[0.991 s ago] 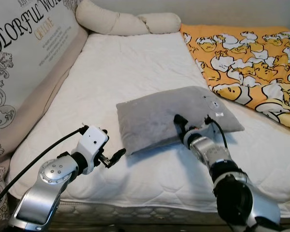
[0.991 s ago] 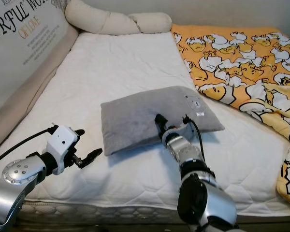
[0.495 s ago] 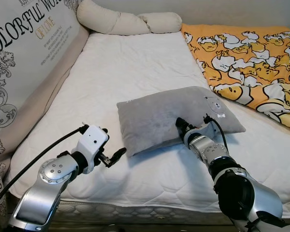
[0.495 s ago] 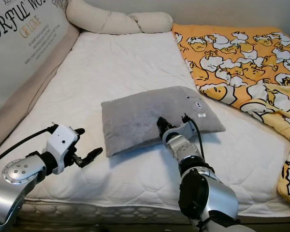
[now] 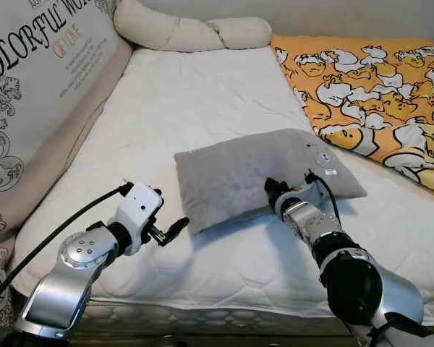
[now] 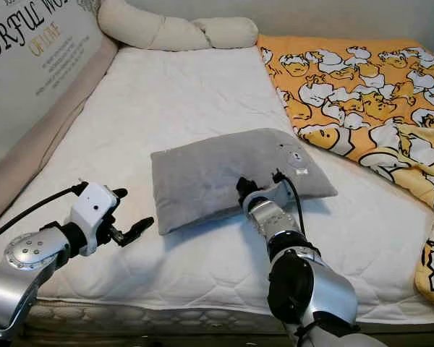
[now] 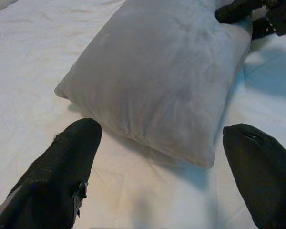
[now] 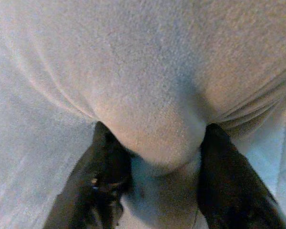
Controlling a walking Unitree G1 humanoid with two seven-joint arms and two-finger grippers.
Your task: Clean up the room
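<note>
Right wrist view: my right gripper [image 8: 152, 157] has its fingers clamped on a bunched fold of the grey pillow [image 5: 257, 173] at its near edge, plush bulging between them. Pillow lies mid-mattress [image 5: 202, 94], long edge skewed, well apart from the cream bolster [image 5: 192, 32] at the head end. Left gripper [image 7: 167, 176] sits just short of the pillow's near-left corner, fingers spread wide, touching nothing.

Progress, my read: early. Grip on one side is made, the other side not yet taken, pillow not yet lifted or moved to the head. Duck-print blanket [image 5: 369, 87] is rumpled along the right side, not straightened.

Left wrist view gives the gap between my open fingers and the corner, plus the right fingers biting the near edge. Head views give the overall layout, including the printed cushion [image 5: 36, 94] along the left side.
</note>
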